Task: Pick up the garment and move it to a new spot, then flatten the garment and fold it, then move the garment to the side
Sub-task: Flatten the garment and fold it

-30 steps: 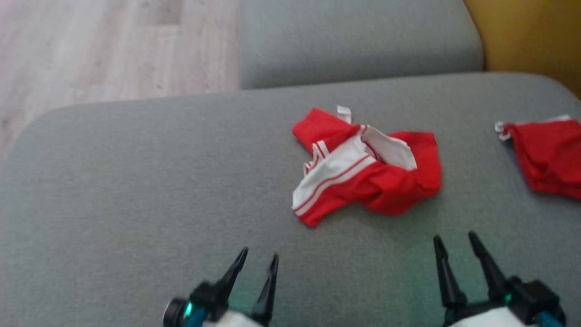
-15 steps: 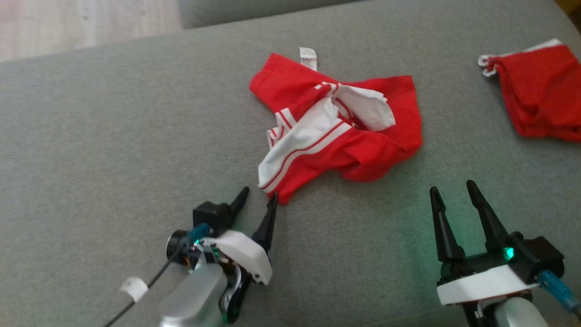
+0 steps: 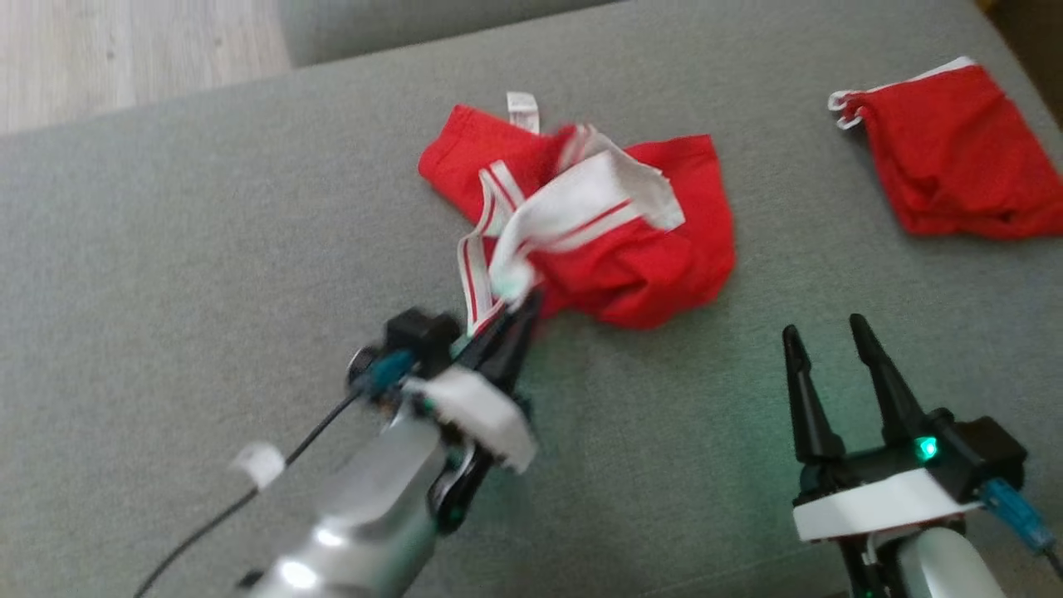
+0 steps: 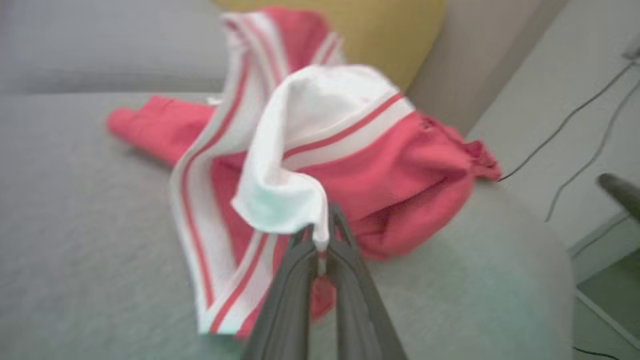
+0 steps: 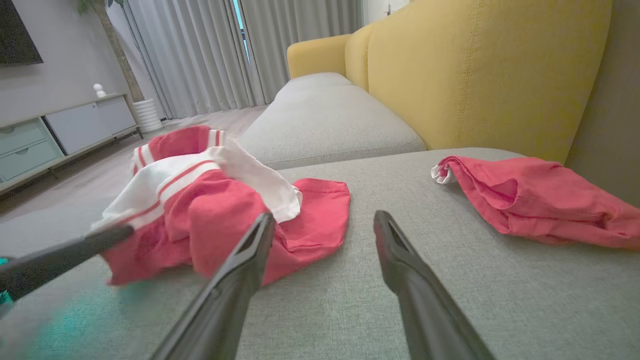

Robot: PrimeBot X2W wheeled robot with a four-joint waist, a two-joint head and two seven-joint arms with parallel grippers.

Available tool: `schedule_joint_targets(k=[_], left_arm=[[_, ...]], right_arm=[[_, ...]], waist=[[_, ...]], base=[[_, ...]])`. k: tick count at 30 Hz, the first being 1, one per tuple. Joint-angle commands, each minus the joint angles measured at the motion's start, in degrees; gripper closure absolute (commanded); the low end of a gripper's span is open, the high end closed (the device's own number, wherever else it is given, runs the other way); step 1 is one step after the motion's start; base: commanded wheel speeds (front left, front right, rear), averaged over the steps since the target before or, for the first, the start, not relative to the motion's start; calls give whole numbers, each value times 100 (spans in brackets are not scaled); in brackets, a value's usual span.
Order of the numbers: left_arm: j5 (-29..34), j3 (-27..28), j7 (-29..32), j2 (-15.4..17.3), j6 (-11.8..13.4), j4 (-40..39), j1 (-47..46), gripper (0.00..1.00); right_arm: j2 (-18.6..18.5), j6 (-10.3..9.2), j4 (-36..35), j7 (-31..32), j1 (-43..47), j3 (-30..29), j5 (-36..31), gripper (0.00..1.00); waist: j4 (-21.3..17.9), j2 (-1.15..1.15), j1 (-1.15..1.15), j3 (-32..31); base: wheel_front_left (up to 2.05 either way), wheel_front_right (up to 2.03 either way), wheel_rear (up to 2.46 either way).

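Grey sofa cushion (image 3: 166, 249). Left gripper (image 3: 511, 314) clamped on garment (image 3: 631, 249) hem, not raised, view blurred. Right gripper (image 3: 830, 349) spread, empty, garment up-left of it. Moving, flattening, folding ahead.

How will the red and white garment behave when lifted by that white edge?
Likely floppy: the red and white garment lies crumpled in soft folds and its white band drapes over the left claw. Probably light, since a pinch on one edge holds part up. The rest may hang and drag on the grey cushion.
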Motion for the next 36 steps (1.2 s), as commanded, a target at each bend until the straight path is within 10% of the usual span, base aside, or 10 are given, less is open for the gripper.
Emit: schedule_joint_targets(k=[1,20,36], left_arm=[[-2,15,-81,0,-51,-327,-525,100],[-768,-263,329,783,-95,-1042,-4242,100],[-1250,-566,-95,1944,346,-1677,407,100]], right_arm=[[16,-5,-145,-54,-71,143,25,0],[238,-5,-42,-54,163,155,57,0],[170,-5,-188,-54,554,-119,-24,0]], waist=[[-102,0,0,-136],[-569,0,0,-807],[629,0,0,-770]], base=[[0,0,0],[0,0,0],[0,0,0]])
